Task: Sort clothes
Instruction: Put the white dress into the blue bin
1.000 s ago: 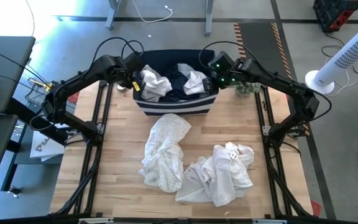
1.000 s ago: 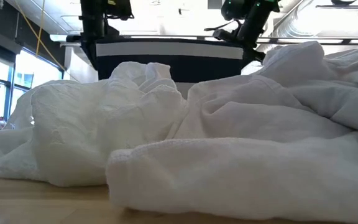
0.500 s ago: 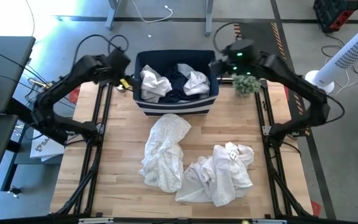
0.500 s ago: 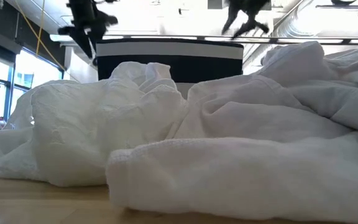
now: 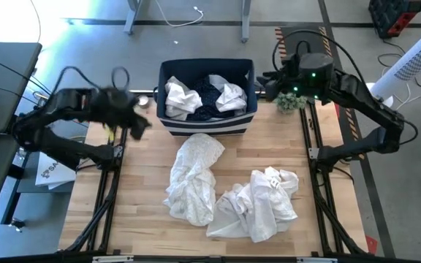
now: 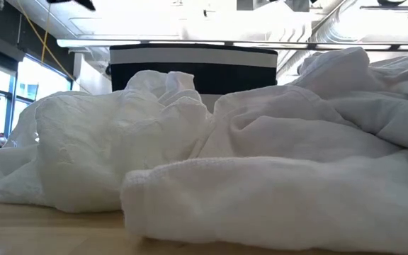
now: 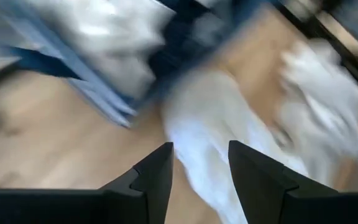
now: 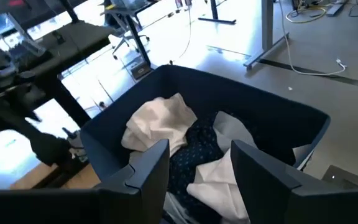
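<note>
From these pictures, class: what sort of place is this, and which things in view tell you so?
Most likely a robotics lab or workshop. A wooden table carries two robot arms, cables trail over a bare concrete floor, and hazard-striped tape marks it. A tower fan stands nearby.

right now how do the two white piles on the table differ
The left white pile is long and narrow, reaching up toward the bin. The right white pile is wider, more bunched, and lies farther from the bin. Both are crumpled white fabric on the wooden table, untouched by either gripper.
</note>
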Robot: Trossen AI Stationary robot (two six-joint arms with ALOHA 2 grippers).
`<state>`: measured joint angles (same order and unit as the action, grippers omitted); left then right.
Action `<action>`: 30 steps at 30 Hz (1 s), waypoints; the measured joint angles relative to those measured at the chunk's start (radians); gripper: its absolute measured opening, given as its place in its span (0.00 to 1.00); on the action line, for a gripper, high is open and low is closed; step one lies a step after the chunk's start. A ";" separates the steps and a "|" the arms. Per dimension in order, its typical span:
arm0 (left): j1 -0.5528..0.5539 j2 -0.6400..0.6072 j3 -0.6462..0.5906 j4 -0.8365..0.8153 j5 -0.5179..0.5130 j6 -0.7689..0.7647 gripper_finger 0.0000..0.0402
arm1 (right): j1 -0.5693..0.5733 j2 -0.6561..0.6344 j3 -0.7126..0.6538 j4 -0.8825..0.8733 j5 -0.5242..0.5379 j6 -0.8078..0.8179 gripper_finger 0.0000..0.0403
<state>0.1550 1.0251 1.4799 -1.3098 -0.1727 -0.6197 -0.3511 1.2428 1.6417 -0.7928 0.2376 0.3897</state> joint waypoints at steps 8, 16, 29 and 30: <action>-0.399 0.205 -0.031 0.023 -0.057 -0.163 0.37 | 0.012 0.016 -0.001 -0.039 0.000 -0.060 0.42; -0.420 0.428 -0.249 0.149 0.029 -0.447 0.41 | 0.011 0.019 -0.002 -0.110 -0.003 -0.123 0.42; -0.322 0.688 -0.528 0.823 0.071 -0.513 0.74 | 0.011 0.019 -0.002 -0.243 -0.073 -0.145 0.42; -0.322 0.726 -0.524 0.827 0.072 -0.508 0.74 | 0.011 0.019 -0.002 -0.243 -0.077 -0.142 0.42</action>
<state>-0.1672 1.7512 0.9562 -0.4831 -0.1012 -1.1274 -0.3397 1.2617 1.6398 -1.0359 0.1605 0.2477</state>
